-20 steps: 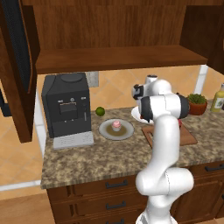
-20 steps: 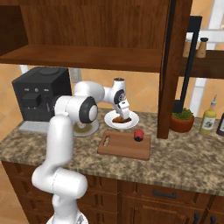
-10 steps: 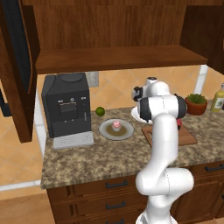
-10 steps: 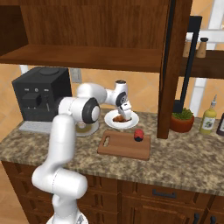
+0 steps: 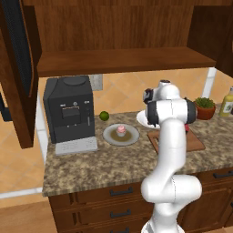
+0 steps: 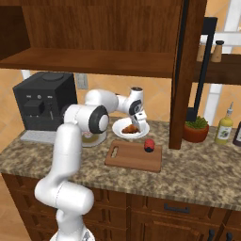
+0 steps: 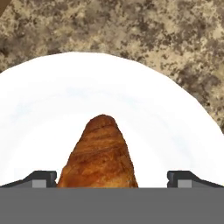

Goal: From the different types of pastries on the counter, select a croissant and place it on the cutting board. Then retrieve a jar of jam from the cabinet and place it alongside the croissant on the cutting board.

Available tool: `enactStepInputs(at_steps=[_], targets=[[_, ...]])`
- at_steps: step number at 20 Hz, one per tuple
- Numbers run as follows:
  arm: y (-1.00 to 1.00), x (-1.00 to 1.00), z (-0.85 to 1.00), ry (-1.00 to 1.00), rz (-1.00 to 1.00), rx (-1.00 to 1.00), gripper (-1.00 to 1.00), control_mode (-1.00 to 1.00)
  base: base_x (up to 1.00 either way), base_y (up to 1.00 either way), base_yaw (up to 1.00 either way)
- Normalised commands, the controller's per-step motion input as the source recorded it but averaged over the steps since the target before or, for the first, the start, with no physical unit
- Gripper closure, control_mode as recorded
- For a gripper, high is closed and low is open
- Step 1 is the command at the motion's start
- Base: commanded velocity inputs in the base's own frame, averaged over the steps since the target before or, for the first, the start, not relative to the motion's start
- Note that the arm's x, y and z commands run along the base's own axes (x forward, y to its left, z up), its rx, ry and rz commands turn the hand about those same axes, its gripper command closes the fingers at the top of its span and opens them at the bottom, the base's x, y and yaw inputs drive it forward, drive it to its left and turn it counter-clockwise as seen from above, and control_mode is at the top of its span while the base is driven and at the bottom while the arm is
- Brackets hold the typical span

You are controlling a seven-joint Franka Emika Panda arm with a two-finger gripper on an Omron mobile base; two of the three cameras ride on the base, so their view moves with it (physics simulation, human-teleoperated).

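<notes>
Granite counter (image 6: 197,174) w/ cutting board (image 6: 132,157), white plate (image 6: 117,127), coffee machine (image 5: 69,107).

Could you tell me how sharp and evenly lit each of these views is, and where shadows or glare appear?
Left base view: soft, even light, sharp throughout, the cabinet interior dim. Right base view: equally crisp, a faint shadow beside the cutting board, no glare. Hand view: the croissant is sharp, the white plate bright and almost featureless, the counter speckle slightly coarse; the gripper straddles the croissant.

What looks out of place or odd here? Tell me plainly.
One thing stands out: the jar of jam already sits on the cutting board, while the croissant lies on its white plate between the open gripper fingertips. The jar looks tipped over, but nothing looks spilled or damaged.
</notes>
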Motion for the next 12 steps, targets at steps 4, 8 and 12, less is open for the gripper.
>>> enactStepInputs(at_steps=[4, 8, 12], targets=[[0.03, 0.0, -0.1, -0.01, 0.0, 0.01, -1.0, -1.0, 0.0, 0.0, 0.0], [0.0, 0.0, -0.69, -0.01, 0.0, 0.11, -1.0, -1.0, 0.0, 0.0, 0.0], [0.08, 0.0, -0.36, -0.04, 0.0, 0.08, 1.0, -1.0, 0.0, 0.0, 0.0]])
